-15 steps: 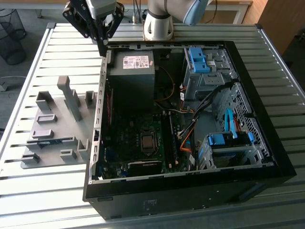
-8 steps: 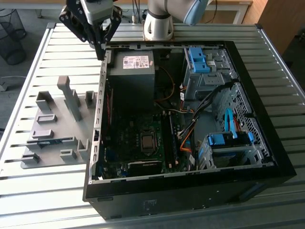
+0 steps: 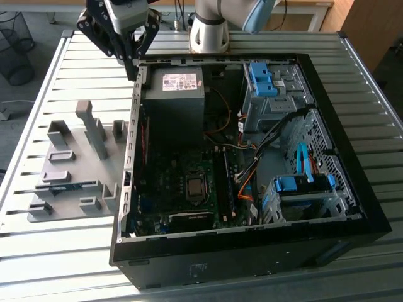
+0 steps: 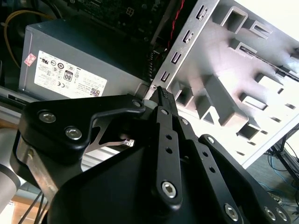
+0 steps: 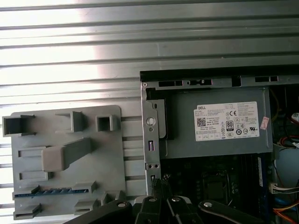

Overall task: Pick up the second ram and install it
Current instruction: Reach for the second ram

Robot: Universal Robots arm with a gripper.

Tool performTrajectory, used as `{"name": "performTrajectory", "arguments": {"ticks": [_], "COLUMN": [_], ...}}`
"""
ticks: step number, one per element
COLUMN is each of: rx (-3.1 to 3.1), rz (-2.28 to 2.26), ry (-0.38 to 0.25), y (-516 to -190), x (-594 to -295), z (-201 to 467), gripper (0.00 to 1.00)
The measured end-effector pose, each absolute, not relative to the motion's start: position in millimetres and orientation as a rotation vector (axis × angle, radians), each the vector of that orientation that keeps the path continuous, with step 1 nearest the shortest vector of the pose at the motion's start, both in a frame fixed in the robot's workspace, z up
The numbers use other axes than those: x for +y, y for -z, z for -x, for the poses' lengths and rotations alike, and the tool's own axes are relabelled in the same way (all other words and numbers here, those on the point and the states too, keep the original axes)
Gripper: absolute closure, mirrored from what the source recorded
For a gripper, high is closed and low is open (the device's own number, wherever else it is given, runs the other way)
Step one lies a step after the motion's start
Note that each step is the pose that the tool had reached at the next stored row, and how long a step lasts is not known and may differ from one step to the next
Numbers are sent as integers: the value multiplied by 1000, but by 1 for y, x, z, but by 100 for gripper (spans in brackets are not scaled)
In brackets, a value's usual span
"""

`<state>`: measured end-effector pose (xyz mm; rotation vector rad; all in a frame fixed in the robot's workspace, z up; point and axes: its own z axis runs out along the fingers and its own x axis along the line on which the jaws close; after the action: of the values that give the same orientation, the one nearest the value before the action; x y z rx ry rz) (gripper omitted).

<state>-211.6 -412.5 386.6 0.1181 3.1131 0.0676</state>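
Open PC case [image 3: 252,251] lies on its side on the slatted table [image 3: 56,245]. Inside the case: 1 grey power supply [image 3: 173,104] at the corner nearest the arm's base, 1 motherboard [image 3: 164,176] with 1 CPU socket [image 3: 196,185] mid-board, loose orange and black cables [image 3: 247,179], and 2 drive bays with light-blue latches [image 3: 261,78] along the far wall from the tray. A long dark strip [image 3: 221,182] sits just beside the socket; can't tell what it is. Just outside the case, against the wall the power supply backs onto, is 1 grey holder tray [image 3: 75,151] with several raised blocks and slots. The second ram [image 3: 66,186] is in that tray, 1 stick, seated in a slot at the tray end away from the case's power-supply corner. It looks to be standing on its long edge, also seen in the first wrist view [image 5: 51,191]. Its long axis runs square to the case wall, with one end pointing at the wall. The gripper [image 3: 133,70] hangs over the case's wall at the power-supply corner. Its fingers are closed tip to tip with nothing between them, clearest in the second wrist view [image 4: 162,91]. It is well apart from the ram and not touching it.
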Motion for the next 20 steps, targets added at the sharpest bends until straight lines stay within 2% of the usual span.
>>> {"name": "performTrajectory", "arguments": {"ticks": [20], "rx": [3113], "rz": [-118], "ry": [-68], "y": [-387], "x": [-413], "z": [222], "gripper": [90]}}
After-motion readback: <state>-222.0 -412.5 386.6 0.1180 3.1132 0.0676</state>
